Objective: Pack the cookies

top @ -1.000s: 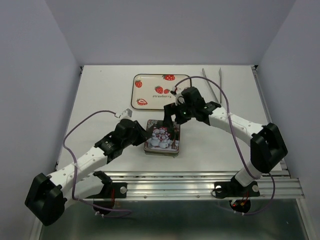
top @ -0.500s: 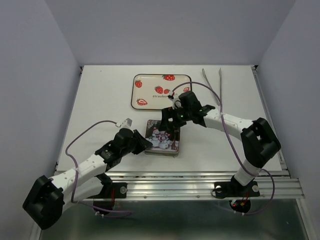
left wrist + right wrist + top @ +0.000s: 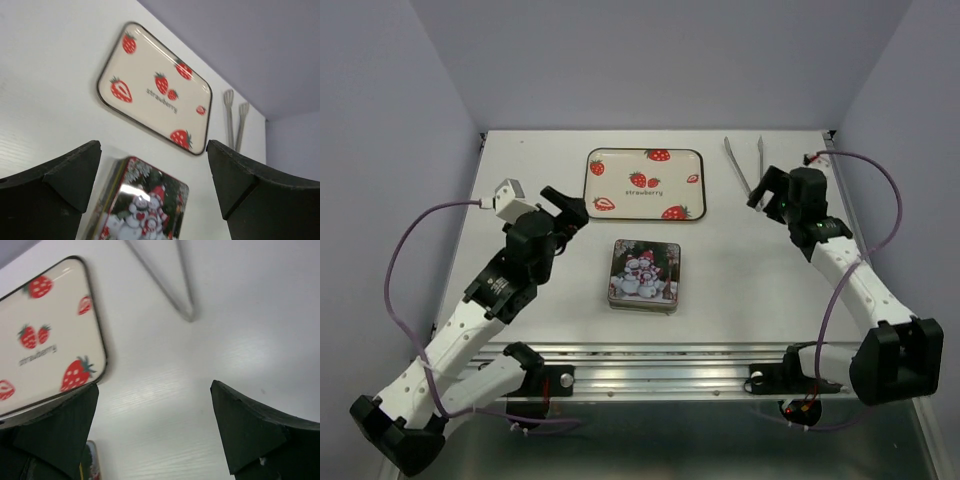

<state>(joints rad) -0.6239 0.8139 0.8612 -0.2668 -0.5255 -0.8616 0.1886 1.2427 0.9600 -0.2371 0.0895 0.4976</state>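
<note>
No cookies show in any view. The square tin (image 3: 645,275) sits at the table's middle with its snowman lid shut; it also fills the bottom of the left wrist view as tin (image 3: 142,205). My left gripper (image 3: 568,205) hangs open to the left of the tin and above it, with nothing between its fingers. From its wrist, the left gripper (image 3: 152,170) looks down past the tin toward the strawberry tray (image 3: 155,90). My right gripper (image 3: 765,190) stands open at the right, near the tongs (image 3: 745,165), also empty: right gripper (image 3: 155,410).
The strawberry tray (image 3: 645,183) lies behind the tin with only printed strawberries on it. Metal tongs (image 3: 170,285) lie at the back right. The tray's corner (image 3: 45,335) and the tin's edge (image 3: 92,465) show in the right wrist view. Walls close in both sides.
Both arms have drawn back from the tin, the left arm to the left and up, the right arm to the far right. The left gripper has gone from shut to open.
</note>
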